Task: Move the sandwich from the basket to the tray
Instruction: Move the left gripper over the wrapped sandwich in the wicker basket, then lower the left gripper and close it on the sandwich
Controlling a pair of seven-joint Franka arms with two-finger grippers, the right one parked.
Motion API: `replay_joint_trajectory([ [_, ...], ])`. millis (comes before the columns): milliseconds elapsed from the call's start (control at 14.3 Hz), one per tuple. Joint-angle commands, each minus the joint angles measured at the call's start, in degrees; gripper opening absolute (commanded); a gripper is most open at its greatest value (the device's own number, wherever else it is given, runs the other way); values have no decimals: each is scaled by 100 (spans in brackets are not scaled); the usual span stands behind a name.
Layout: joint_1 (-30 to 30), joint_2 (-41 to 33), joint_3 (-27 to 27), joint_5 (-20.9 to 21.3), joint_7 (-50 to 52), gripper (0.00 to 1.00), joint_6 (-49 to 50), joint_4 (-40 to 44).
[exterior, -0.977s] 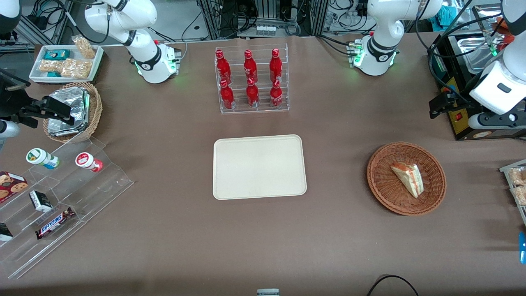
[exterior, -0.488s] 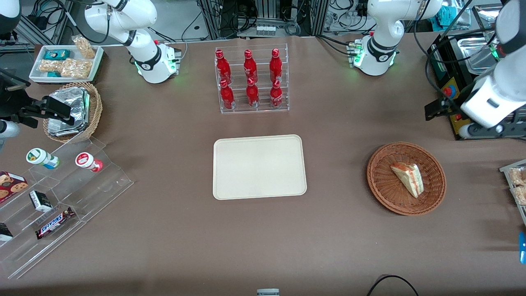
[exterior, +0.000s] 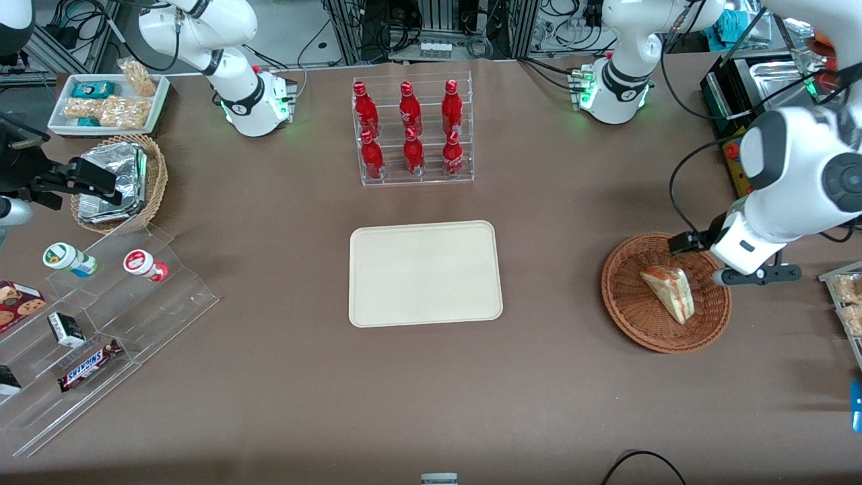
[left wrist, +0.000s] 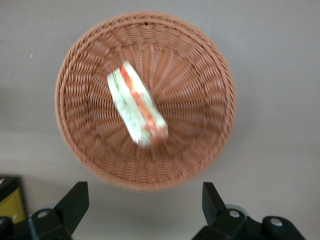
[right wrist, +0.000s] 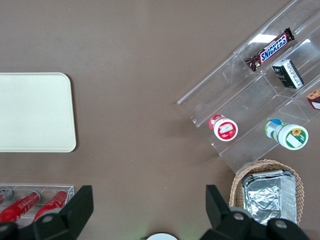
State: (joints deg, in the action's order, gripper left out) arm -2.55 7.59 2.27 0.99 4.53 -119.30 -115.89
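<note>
The sandwich [exterior: 669,291] is a white wedge with red and green layers, and it lies in the round reddish-brown wicker basket [exterior: 623,303]. My left gripper [left wrist: 145,200] hangs open above the table just outside the basket's rim [left wrist: 200,150], with nothing between its black fingers [left wrist: 74,200]. The sandwich [left wrist: 136,111] lies apart from them, inside the basket. In the front view the arm's white wrist [exterior: 741,246] covers the basket's edge toward the working arm's end. The cream tray [exterior: 425,273] lies bare at mid-table, also seen as the tray [right wrist: 35,112] from the parked wrist.
A clear rack of red bottles [exterior: 412,131] stands farther from the front camera than the tray. A black machine [exterior: 747,94] and snack packets [exterior: 848,303] flank the basket at the working arm's end. A tan basket of foil packets [exterior: 121,178] and an acrylic shelf [exterior: 101,323] sit toward the parked arm's end.
The left arm has come down, with only a little sideways travel, and now hangs over the basket's edge. The sandwich, basket and tray have not moved.
</note>
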Motion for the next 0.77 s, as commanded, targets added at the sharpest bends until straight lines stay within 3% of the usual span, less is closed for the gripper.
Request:
replay_joint_trajectory([
  [0,0,-12,28,-37,187,100,-830,-522],
  [140,-27,181,317,-29,1055,100,-902,-488],
  [558,-53,874,335,-72,3385,100,-2096,-514],
  [698,-53,1060,335,-81,3669,100,-2282,-488],
])
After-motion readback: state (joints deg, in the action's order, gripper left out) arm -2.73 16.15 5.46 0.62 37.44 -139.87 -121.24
